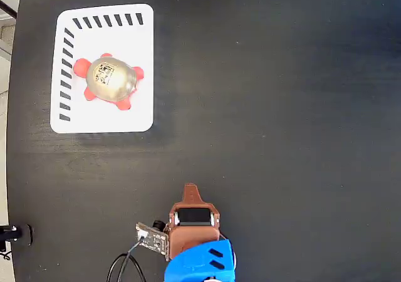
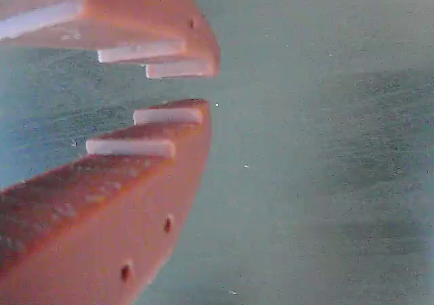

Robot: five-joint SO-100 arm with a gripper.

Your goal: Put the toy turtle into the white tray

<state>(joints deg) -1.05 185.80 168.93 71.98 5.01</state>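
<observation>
The toy turtle (image 1: 111, 79), with red-orange legs and a shiny grey-gold shell bearing a square code mark, lies inside the white tray (image 1: 141, 50) at the upper left of the fixed view. My gripper (image 1: 190, 189) is far from it, low at the bottom centre, pointing up the picture. In the wrist view the two orange fingers come to a narrow gap at their tips (image 2: 209, 88), with nothing between them and only the dark tabletop behind. Turtle and tray are out of the wrist view.
The black table (image 1: 282, 106) fills the scene. The arm's blue base (image 1: 202, 264) and a small circuit board with cable (image 1: 150, 237) sit at the bottom edge. The table's left edge runs close beside the tray.
</observation>
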